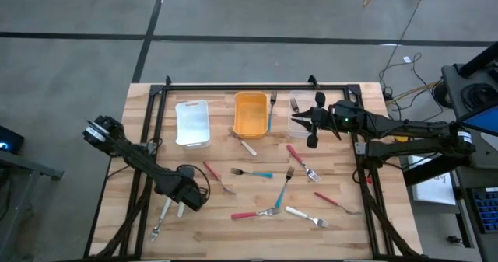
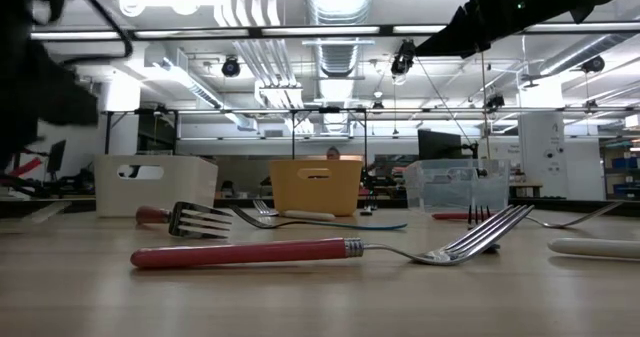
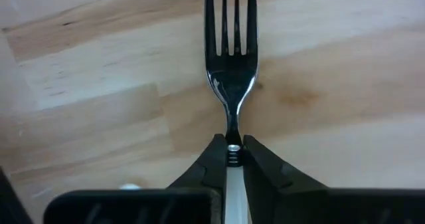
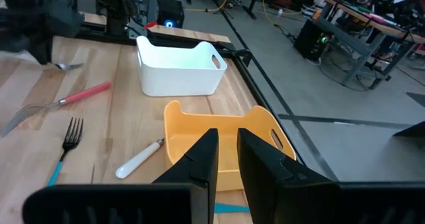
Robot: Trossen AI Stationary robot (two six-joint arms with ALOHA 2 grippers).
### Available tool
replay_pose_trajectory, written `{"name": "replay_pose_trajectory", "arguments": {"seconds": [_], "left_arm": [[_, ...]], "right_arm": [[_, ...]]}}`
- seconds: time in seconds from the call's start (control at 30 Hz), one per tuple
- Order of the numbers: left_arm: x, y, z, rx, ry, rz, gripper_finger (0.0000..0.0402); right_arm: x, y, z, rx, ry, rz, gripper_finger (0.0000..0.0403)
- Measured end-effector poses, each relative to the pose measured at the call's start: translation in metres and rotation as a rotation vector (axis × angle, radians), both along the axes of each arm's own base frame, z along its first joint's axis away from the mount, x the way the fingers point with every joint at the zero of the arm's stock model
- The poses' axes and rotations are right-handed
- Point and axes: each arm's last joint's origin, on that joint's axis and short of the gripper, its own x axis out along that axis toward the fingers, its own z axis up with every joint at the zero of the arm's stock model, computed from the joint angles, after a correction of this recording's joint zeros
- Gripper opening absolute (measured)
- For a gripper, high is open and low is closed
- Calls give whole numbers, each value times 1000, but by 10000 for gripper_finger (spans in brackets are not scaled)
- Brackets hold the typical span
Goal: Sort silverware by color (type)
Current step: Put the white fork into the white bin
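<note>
My left gripper [image 1: 185, 198] [image 3: 231, 144] stands near the table's near left corner, pointing down, shut on a white-handled fork [image 1: 160, 219]. The other silverware lies scattered on the wooden table: a red fork [image 1: 253, 214] [image 2: 245, 252], teal forks [image 1: 253, 172] [image 1: 284, 186], a white fork [image 1: 307, 215], red ones [image 1: 302, 161] [image 1: 338, 202] [image 1: 214, 175], and a white-handled piece [image 1: 245, 144] [image 4: 139, 159]. My right gripper [image 1: 311, 131] [image 4: 228, 151] hovers high at the far right, its fingers a narrow gap apart with nothing between them. My left gripper pinches the fork between its two fingers at the head end of the white handle, by the metal collar [image 3: 234, 155]. The fingers come from above, one on each side of the handle. The fork's head [image 3: 230, 64] sticks out level over the wood. I cannot tell whether it rests there.
Three bins stand in a row at the far edge: white [image 1: 192, 122] [image 4: 179, 68], orange [image 1: 250, 113] [image 4: 226, 141] and clear [image 1: 302, 124]. A teal fork [image 1: 271, 110] lies beside the orange bin. A black frame [image 1: 249, 85] borders the table's far side.
</note>
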Motion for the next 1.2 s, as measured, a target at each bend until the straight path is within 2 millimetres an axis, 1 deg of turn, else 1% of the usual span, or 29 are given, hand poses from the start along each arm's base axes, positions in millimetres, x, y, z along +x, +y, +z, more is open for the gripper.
{"name": "replay_pose_trajectory", "arguments": {"seconds": [0.07,0.23,0.4,0.5,0.7,0.87,1.0,1.2], "left_arm": [[-1,1,15,-31,-60,2,9],[-8,10,42,-88,-172,20,8],[-9,27,61,-128,-259,70,8],[-6,42,69,-129,-299,101,9],[0,78,81,-68,-390,66,9],[-1,112,90,8,-443,67,9],[-6,147,96,76,-461,86,9],[-23,203,98,111,-446,109,10]], "right_arm": [[0,0,0,-4,1,1,47],[0,0,0,-7,2,1,47],[0,0,0,-6,2,1,47],[0,0,0,-7,2,1,47],[0,0,0,-13,4,3,47],[0,0,0,-14,5,3,47],[0,0,0,-14,5,3,47],[0,0,-1,-20,14,5,47]]}}
